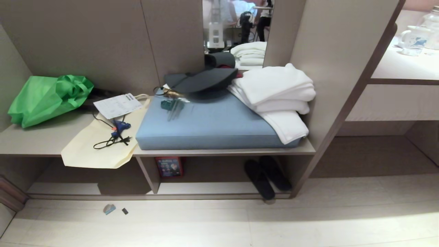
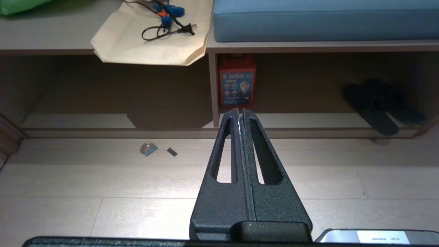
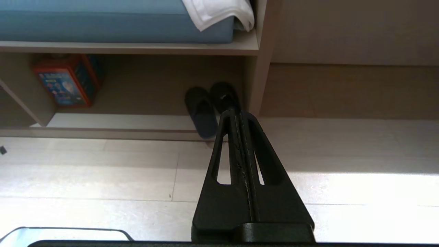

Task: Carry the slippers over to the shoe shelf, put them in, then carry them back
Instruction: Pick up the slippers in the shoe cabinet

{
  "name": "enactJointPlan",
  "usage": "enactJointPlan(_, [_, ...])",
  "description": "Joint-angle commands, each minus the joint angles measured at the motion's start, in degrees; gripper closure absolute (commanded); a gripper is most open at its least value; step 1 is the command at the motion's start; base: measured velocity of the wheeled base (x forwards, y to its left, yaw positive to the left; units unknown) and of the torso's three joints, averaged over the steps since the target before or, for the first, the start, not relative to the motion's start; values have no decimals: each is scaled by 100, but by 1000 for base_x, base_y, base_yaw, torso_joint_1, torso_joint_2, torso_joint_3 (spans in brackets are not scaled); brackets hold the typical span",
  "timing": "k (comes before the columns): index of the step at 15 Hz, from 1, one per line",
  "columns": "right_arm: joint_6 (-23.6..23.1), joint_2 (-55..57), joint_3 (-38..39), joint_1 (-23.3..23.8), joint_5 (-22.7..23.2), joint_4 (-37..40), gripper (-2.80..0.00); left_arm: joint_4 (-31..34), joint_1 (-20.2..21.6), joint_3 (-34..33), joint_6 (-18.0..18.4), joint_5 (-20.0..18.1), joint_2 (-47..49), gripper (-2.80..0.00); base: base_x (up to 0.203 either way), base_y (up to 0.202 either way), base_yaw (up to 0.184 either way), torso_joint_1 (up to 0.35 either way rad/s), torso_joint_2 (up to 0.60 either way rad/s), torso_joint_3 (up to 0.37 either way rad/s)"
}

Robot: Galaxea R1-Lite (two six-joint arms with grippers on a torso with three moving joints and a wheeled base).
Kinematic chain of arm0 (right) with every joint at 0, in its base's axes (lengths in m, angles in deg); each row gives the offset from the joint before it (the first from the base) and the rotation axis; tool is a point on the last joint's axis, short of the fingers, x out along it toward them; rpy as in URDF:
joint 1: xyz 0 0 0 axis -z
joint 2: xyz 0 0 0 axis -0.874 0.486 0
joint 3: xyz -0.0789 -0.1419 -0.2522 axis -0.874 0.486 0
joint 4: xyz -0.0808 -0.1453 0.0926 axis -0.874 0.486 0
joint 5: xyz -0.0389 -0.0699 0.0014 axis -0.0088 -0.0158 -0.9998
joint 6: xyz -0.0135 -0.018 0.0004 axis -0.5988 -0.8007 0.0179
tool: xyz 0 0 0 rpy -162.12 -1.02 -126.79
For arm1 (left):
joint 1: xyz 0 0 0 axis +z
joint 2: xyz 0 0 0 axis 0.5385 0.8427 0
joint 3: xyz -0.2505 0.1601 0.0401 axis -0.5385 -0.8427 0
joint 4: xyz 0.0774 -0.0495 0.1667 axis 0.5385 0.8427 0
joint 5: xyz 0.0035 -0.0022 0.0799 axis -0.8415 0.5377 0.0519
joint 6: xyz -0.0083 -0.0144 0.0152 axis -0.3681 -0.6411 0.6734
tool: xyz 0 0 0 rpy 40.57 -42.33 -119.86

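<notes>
While illegible, red box (image 2: pixel 236 82) bears print.

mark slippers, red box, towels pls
slippers (image 1: pixel 259 179): head view, upper of the left one
red box (image 1: pixel 168 166): head view, front face
towels (image 1: pixel 276 85): head view, top fold of the stack

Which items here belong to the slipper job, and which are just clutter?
Job:
- slippers, side by side in the cubby
- shoe shelf

Clutter:
- green bag
- cream tote
- blue cushion
- white towels
- red box
- scraps on floor
</notes>
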Motion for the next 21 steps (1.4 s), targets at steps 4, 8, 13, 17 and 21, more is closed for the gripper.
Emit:
enactJointPlan(4, [3,-1,-2,0,0,0,0,-1,1,0,-2,-2,1,0,0,0,0,2,4,200])
enactJointPlan(8, [3,-1,0,0,0,0,0,4,1,0,-2,2,5,0,0,0,0,7,7,200])
enactJointPlan(13, [55,-1,1,0,0,0,0,0,1,0,-2,5,-1,0,0,0,0,3,2,153])
enactJointPlan(17, [55,-1,0,0,0,0,0,-4,1,0,-2,3,5,0,0,0,0,1,0,17])
enactJointPlan(21, [61,-1,1,0,0,0,0,-2,1,0,-2,1,5,0,0,0,0,0,0,0])
